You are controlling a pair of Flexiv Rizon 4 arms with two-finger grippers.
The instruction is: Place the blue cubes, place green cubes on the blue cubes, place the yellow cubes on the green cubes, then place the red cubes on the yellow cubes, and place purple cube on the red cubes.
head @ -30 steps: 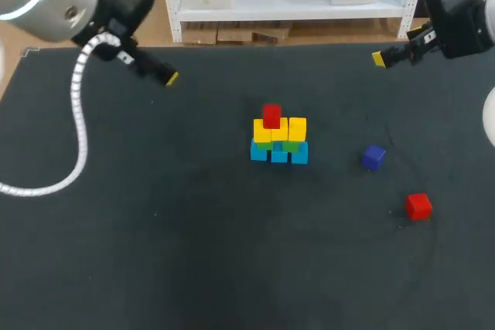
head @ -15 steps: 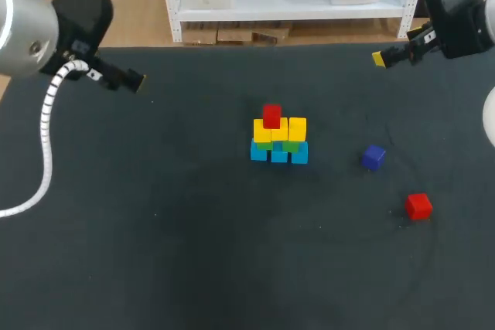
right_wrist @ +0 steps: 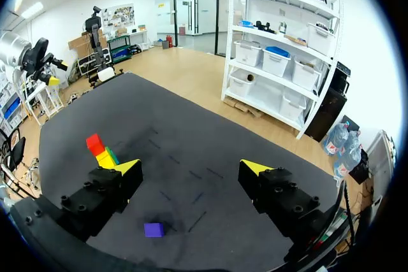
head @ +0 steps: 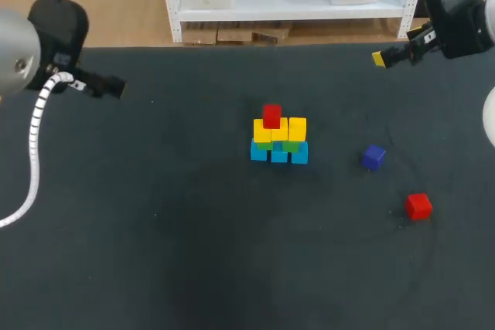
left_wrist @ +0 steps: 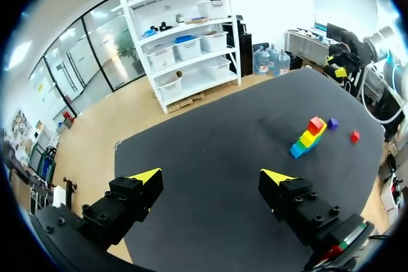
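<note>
Hovering near far corners of the table [head: 193, 268], left gripper [left_wrist: 210, 176] and right gripper [right_wrist: 190, 165] gape empty; stack [head: 278, 138] stands mid-table.

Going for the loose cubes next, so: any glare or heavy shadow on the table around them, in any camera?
Head view: dark matte table evenly lit, no glare; small red cube and small purple cube cast only faint shadows. Right wrist view: a soft dark patch surrounds the purple cube, ahead of the right gripper. Left wrist view: no glare on the table.
</note>
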